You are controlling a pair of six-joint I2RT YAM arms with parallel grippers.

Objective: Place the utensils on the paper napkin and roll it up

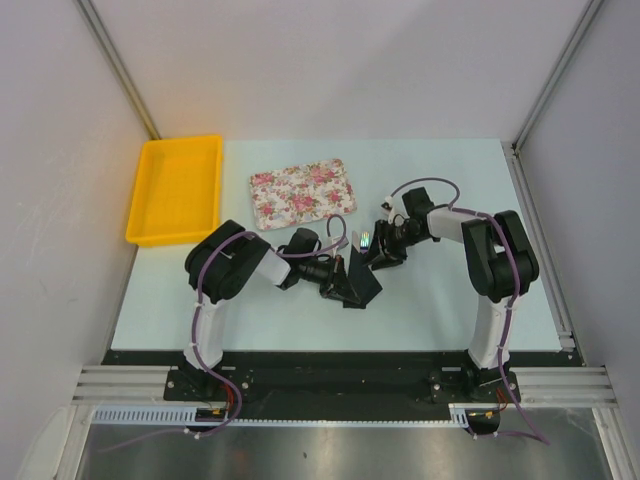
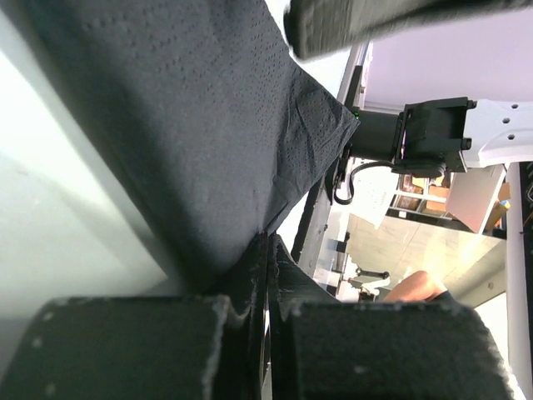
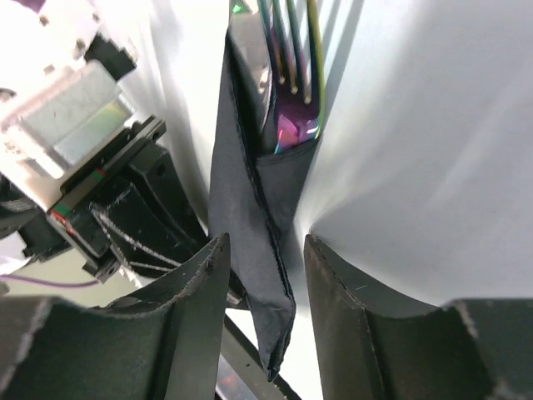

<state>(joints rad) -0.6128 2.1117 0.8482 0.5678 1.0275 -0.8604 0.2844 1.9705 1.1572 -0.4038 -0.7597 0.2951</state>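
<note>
The left gripper (image 2: 268, 271) is pinching the napkin (image 2: 208, 125) with fingers shut tight. The napkin is wrapping the fork (image 3: 291, 58), tines poking out, near the middle of the tabletop (image 1: 450, 320), closer to its near edge. The right gripper (image 3: 265, 250) is straddling the fold, fingers apart, seemingly not squeezing it
</note>
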